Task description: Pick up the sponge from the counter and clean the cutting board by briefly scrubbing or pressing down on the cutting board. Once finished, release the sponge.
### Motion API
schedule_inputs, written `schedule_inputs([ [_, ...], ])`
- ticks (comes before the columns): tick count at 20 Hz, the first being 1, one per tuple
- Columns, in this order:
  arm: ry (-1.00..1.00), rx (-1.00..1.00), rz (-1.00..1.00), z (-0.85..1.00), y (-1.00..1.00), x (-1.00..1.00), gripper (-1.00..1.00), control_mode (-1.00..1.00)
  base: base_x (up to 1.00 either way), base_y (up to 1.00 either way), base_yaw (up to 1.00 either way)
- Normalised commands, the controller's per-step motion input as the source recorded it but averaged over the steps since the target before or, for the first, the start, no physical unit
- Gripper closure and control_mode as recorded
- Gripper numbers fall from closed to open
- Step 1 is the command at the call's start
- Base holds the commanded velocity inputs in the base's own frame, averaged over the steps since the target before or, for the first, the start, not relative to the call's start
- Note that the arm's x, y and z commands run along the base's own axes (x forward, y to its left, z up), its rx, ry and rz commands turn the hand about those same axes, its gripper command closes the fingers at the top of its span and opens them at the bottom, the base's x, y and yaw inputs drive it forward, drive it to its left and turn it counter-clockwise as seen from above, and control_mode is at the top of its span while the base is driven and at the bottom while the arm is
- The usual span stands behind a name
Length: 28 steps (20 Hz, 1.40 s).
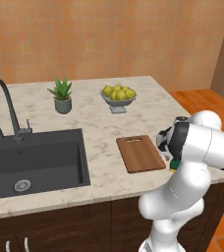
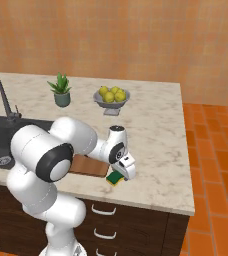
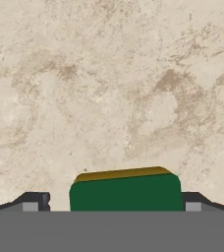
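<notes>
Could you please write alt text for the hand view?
A green-topped yellow rectangular sponge lies between the open end effector fingertips, on the beige marbled stone counter.

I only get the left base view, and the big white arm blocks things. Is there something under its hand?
Observer: Yes, the sponge lies on the counter right under the hand, just past the cutting board.
Visitor: Has it grabbed it?
Observer: Not yet. In the hand view the fingers stand wide open, one on each side of the sponge.
Visitor: Which way up is the sponge?
Observer: Green side up, with the yellow body below it.
</notes>
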Motion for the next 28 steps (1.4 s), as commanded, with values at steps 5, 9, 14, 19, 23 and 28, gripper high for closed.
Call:
schedule_inputs([
  [5, 0.0, 0.0, 0.0, 0.05, 0.0, 0.0, -1.0, -1.0, 0.0, 0.0, 0.0],
  [9, 0.0, 0.0, 0.0, -0.09, 0.0, 0.0, -1.0, -1.0, 0.0, 0.0, 0.0],
  [14, 0.0, 0.0, 0.0, -0.03, 0.0, 0.0, -1.0, -1.0, 0.0, 0.0, 0.0],
  [19, 0.0, 0.0, 0.0, 0.0, 0.0, 0.0, -1.0, -1.0, 0.0, 0.0, 0.0],
  [23, 0.0, -0.01, 0.0, 0.0, 0.0, 0.0, -1.0, -1.0, 0.0, 0.0, 0.0],
  [28, 0.0, 0.0, 0.0, 0.0, 0.0, 0.0, -1.0, -1.0, 0.0, 0.0, 0.0],
])
